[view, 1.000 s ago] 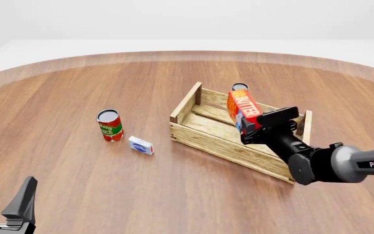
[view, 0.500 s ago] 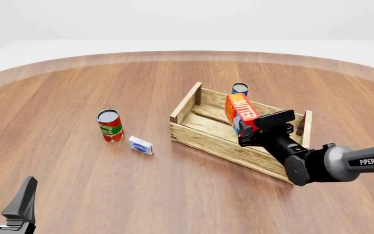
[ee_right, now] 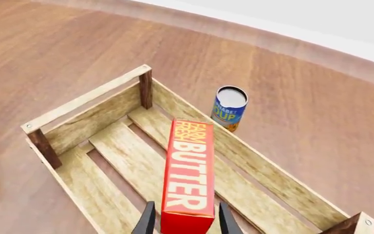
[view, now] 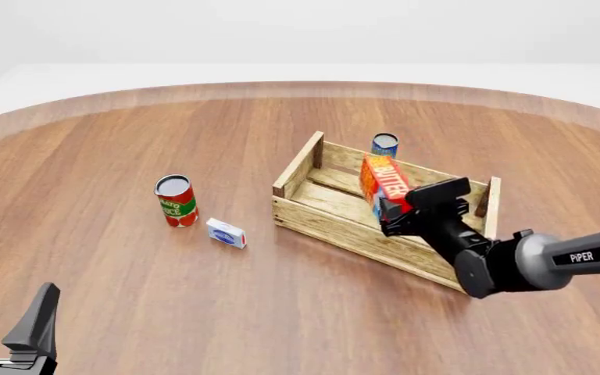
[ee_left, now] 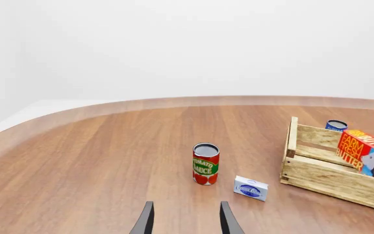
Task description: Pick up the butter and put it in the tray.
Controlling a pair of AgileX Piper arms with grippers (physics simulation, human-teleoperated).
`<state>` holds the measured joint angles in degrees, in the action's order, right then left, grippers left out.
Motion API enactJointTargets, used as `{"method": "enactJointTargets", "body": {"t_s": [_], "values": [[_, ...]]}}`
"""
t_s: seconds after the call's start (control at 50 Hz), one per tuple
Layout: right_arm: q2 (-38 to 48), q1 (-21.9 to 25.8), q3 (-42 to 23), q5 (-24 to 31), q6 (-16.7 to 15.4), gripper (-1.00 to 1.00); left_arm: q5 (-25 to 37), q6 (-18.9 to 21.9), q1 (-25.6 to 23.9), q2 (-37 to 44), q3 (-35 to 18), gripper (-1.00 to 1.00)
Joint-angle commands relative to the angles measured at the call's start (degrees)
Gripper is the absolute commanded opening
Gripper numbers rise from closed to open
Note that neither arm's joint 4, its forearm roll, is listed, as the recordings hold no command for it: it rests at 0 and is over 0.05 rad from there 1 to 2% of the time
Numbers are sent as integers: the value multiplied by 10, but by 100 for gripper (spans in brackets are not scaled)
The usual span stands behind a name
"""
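Observation:
The butter (view: 384, 183) is a red and orange carton with "BUTTER" lettering. My right gripper (view: 396, 209) is shut on its lower end and holds it tilted over the inside of the tray (view: 311, 205), a light-wood slatted crate. In the right wrist view the butter (ee_right: 190, 171) sits between the fingers above the tray's slats (ee_right: 119, 161). The left wrist view shows the butter (ee_left: 364, 152) inside the tray's walls (ee_left: 317, 171). My left gripper (view: 8, 316) is open and empty at the near left edge of the table, also seen in its wrist view (ee_left: 184, 219).
A red tomato sauce can (view: 176, 200) stands left of the tray, with a small white-blue box (view: 226, 233) beside it. A blue soup can (view: 384, 144) stands just behind the tray's far wall. The round wooden table's edge curves behind them.
My right gripper has lowered the butter into the tray and drawn slightly left. The blue can behind it now shows fully. The left arm has not moved.

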<state>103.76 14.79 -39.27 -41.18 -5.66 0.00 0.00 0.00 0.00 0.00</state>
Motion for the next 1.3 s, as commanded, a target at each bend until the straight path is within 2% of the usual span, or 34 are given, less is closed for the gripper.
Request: {"method": "enactJointTargets", "body": {"t_s": [0.02, 0.48, 1.3], "values": [[1, 3, -8, -7, -5, 100, 0, 0, 0, 0, 0, 100], [-7, 2, -10, 1, -4, 100, 0, 0, 0, 0, 0, 100], [-122, 13, 27, 46, 1, 100, 0, 0, 0, 0, 0, 100]]}}
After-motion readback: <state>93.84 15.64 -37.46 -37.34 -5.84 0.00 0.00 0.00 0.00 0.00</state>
